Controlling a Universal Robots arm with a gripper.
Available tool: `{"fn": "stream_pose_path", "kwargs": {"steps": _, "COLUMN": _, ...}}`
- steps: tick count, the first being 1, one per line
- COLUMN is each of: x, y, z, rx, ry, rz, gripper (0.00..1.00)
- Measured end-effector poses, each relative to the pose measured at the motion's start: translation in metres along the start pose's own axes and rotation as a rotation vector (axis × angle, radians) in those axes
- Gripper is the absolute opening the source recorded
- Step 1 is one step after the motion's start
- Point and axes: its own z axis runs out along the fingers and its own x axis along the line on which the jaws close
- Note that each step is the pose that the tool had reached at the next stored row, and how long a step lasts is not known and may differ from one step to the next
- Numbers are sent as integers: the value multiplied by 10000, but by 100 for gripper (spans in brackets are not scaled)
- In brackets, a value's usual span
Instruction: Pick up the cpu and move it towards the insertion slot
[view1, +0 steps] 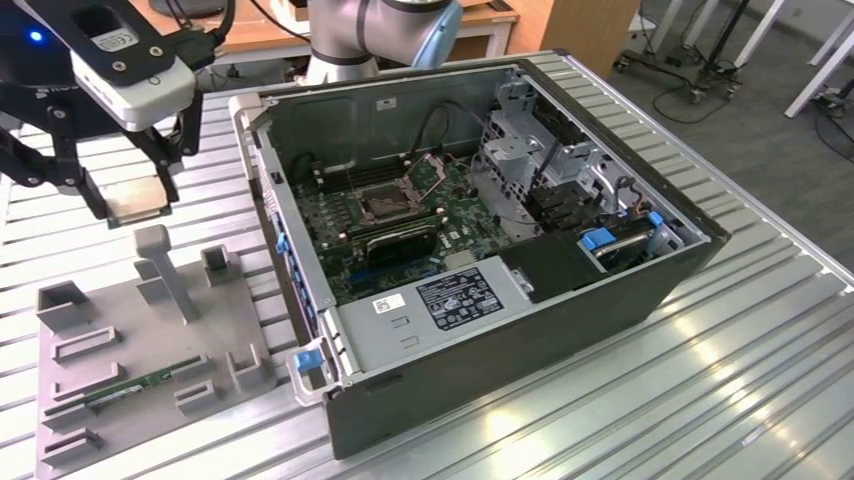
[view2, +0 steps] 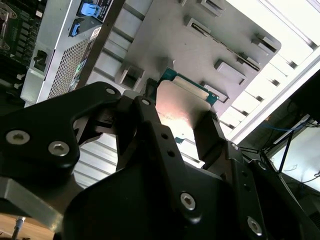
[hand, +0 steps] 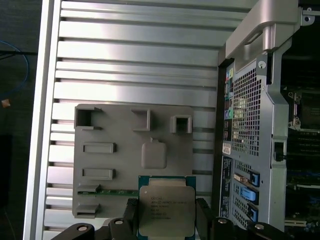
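My gripper (view1: 135, 204) is shut on the cpu (view1: 140, 208), a thin square chip held by two opposite edges above the grey fixture plate (view1: 147, 330) at the exterior view's left. In the first wrist view the cpu (hand: 166, 210) shows its silver top and green rim between the black fingers (hand: 131, 216). Its pale face (view2: 182, 107) also shows in the second wrist view. The insertion slot (view1: 388, 200), a dark square socket with a silver bracket, lies on the motherboard inside the open computer case (view1: 534, 330), well to the right of the gripper.
The fixture plate carries raised posts (view1: 158, 268) and a green memory stick (view1: 134, 385). The case walls stand up around the motherboard, with a power supply (view1: 447, 300) and drive cage (view1: 534, 160) inside. A ribbed aluminium table (view1: 667, 400) lies underneath.
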Motion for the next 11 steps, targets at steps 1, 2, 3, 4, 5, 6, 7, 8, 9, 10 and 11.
{"fn": "stream_pose_path", "kwargs": {"steps": 1, "x": -7, "y": 0, "z": 0, "rx": 1, "ry": 0, "rz": 0, "gripper": 55}}
{"fn": "stream_pose_path", "kwargs": {"steps": 2, "x": -14, "y": -1, "z": 0, "rx": 0, "ry": 0, "rz": 0, "gripper": 55}}
{"fn": "stream_pose_path", "kwargs": {"steps": 3, "x": -21, "y": -1, "z": 0, "rx": 0, "ry": 0, "rz": 0, "gripper": 55}}
{"fn": "stream_pose_path", "kwargs": {"steps": 4, "x": -29, "y": -1, "z": 0, "rx": 1, "ry": 1, "rz": 0, "gripper": 55}}
{"fn": "stream_pose_path", "kwargs": {"steps": 5, "x": -36, "y": -1, "z": 0, "rx": 0, "ry": 0, "rz": 0, "gripper": 55}}
{"fn": "stream_pose_path", "kwargs": {"steps": 6, "x": -44, "y": -2, "z": 0, "rx": 1, "ry": 0, "rz": 0, "gripper": 55}}
{"fn": "stream_pose_path", "kwargs": {"steps": 7, "x": -52, "y": -2, "z": 0, "rx": 0, "ry": 0, "rz": 0, "gripper": 55}}
{"fn": "stream_pose_path", "kwargs": {"steps": 8, "x": -60, "y": -2, "z": 0, "rx": 0, "ry": 0, "rz": 0, "gripper": 55}}
{"fn": "stream_pose_path", "kwargs": {"steps": 9, "x": -69, "y": -3, "z": 0, "rx": 0, "ry": 0, "rz": 1, "gripper": 55}}
{"fn": "stream_pose_path", "kwargs": {"steps": 10, "x": -77, "y": -3, "z": 0, "rx": 0, "ry": 0, "rz": 0, "gripper": 55}}
{"fn": "stream_pose_path", "kwargs": {"steps": 11, "x": -85, "y": -4, "z": 0, "rx": 1, "ry": 0, "rz": 0, "gripper": 55}}
